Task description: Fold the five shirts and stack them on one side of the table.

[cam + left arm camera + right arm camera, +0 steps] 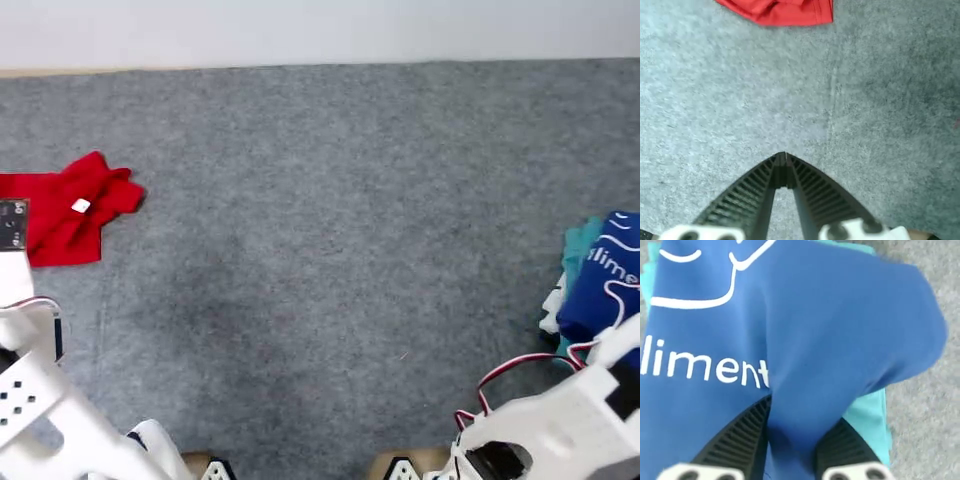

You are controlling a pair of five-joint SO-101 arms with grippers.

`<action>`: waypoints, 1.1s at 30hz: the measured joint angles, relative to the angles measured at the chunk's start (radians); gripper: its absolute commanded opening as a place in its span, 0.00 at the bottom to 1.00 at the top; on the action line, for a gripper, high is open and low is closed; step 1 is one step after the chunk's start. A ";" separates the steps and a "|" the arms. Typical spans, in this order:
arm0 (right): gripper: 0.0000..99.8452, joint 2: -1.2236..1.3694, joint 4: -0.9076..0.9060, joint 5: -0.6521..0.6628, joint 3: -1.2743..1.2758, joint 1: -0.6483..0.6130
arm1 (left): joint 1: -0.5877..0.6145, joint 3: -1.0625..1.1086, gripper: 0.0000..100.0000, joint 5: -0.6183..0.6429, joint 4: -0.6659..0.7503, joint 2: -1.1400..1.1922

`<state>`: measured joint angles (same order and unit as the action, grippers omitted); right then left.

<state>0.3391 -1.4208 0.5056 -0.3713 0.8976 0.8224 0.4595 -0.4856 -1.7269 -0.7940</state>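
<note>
- One red shirt (70,210) lies crumpled and unfolded near the left edge of the grey counter (330,200), well apart from the others. By my reading it is the last piece waiting to be folded.
- At the right edge the folded ones are piled: a blue shirt (612,290) on top, a teal shirt (578,245) under it, and the edge of a white garment (550,312) showing at the side. What lies deeper is hidden.
- The right pincer (802,412) is narrowed onto a ridge of the blue shirt's cloth, which bulges up between its jaws. It is probably seating or squaring that top layer on the pile.
- The left pincer (785,159) hangs over bare counter with its tips pressed together, gripping nothing. The red shirt is near, just ahead of it. It would have to spread its jaws before it could take a hem.
</note>
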 measured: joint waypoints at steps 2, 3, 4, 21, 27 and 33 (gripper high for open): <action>0.01 0.028 0.031 0.008 0.000 0.006 | 0.000 0.023 0.00 0.000 0.000 0.000; 0.02 0.040 0.043 0.015 0.000 0.009 | 0.000 0.028 0.00 0.000 0.000 0.000; 0.04 0.054 0.058 0.023 0.000 0.014 | 0.000 0.032 0.00 0.000 0.000 0.000; 0.27 -0.137 0.063 -0.081 0.000 0.005 | 0.000 0.035 0.00 0.000 -0.002 0.000; 0.01 -0.204 -0.084 -0.084 0.000 -0.126 | 0.000 0.035 0.00 0.000 -0.002 0.000; 0.01 -0.204 -0.176 -0.084 0.040 -0.216 | 0.000 0.035 0.00 0.000 -0.002 0.000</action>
<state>0.1350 -1.5973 0.4212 -0.3314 0.6813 0.8224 0.4948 -0.4856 -1.7285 -0.7940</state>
